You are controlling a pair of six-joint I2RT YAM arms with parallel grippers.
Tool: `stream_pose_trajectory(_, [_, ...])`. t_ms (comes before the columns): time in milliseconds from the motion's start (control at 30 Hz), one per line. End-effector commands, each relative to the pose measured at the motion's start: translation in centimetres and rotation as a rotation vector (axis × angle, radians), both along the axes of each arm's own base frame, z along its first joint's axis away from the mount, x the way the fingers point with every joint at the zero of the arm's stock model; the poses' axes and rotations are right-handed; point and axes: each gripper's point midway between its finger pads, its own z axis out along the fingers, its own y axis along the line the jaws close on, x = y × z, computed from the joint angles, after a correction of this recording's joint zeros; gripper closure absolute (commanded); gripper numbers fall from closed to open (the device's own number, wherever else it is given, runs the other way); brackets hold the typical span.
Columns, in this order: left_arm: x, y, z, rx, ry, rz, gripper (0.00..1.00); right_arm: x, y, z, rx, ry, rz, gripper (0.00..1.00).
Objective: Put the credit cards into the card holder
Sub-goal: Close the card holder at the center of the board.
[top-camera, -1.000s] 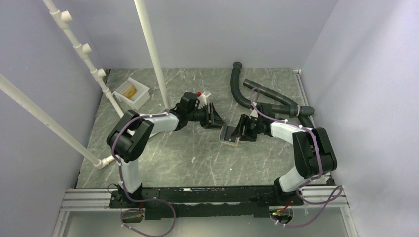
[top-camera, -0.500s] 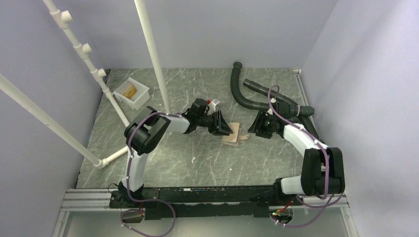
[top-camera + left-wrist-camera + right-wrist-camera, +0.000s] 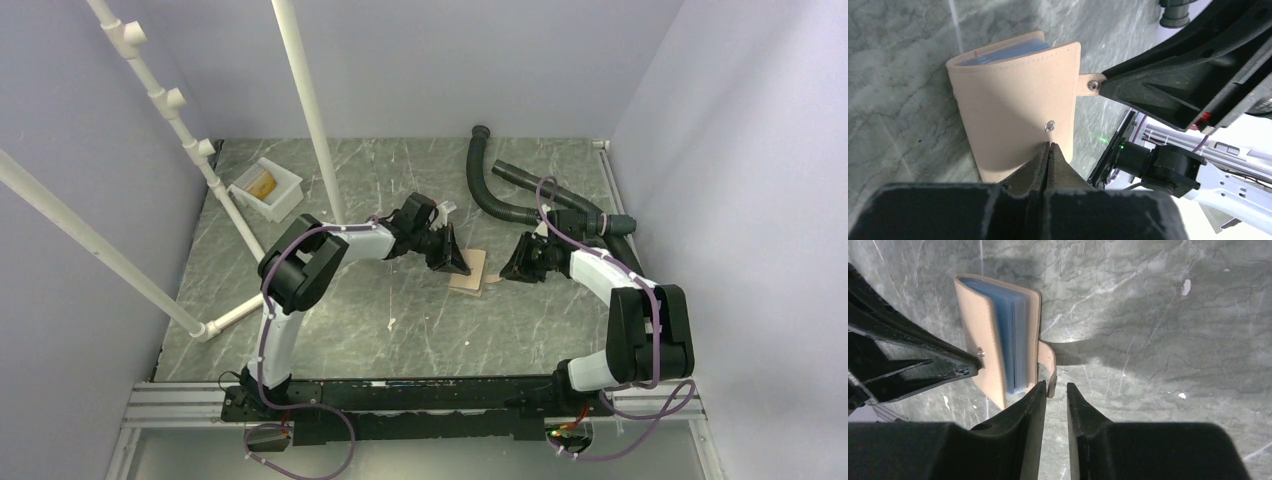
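Card holder [image 3: 468,270], centre frame, folded: my left claw [image 3: 1048,146], closed, presses its cover, my right claw [image 3: 1055,387], slightly parted, sits beside the snap tab [image 3: 1048,362], so I should pin steadily and pinch squarely.

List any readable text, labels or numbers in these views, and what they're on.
None readable.
The flat tan-brown folding card holder has plain covers and bare metal snaps, with no brand stamp.
The white open plastic tray is too small in the top view to show any print.
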Motion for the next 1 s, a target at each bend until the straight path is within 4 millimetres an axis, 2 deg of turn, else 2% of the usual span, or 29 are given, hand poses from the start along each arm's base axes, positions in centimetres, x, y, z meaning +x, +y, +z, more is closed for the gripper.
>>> stream_pose_trajectory(0, [-0.7, 0.0, -2.1, 0.078, 0.017, -0.026, 1.00, 0.6, 0.4, 0.4, 0.017, -0.038, 0.023, 0.80])
stream_pose_trajectory(200, [-1.2, 0.1, -3.1, 0.126, 0.039, -0.032, 1.00, 0.6, 0.4, 0.3, 0.018, -0.038, 0.026, 1.00])
stream_pose_trajectory(300, [-1.4, 0.1, -3.6, 0.143, 0.046, -0.032, 1.00, 0.6, 0.6, 0.3, 0.029, -0.040, 0.036, 1.00])
stream_pose_trajectory(433, [-1.4, 0.4, -4.0, 0.177, 0.049, -0.017, 1.00, 0.9, 1.4, 1.4, 0.072, -0.086, 0.068, 1.00])
stream_pose_trajectory(633, [-1.5, 0.8, -4.8, 0.221, 0.053, 0.010, 1.00, 1.0, 3.9, 3.3, 0.218, -0.137, 0.145, 1.00])
stream_pose_trajectory(967, [-1.9, 0.8, -5.3, 0.232, 0.057, 0.021, 1.00, 1.4, 6.4, 2.6, 0.258, -0.111, 0.214, 1.00])
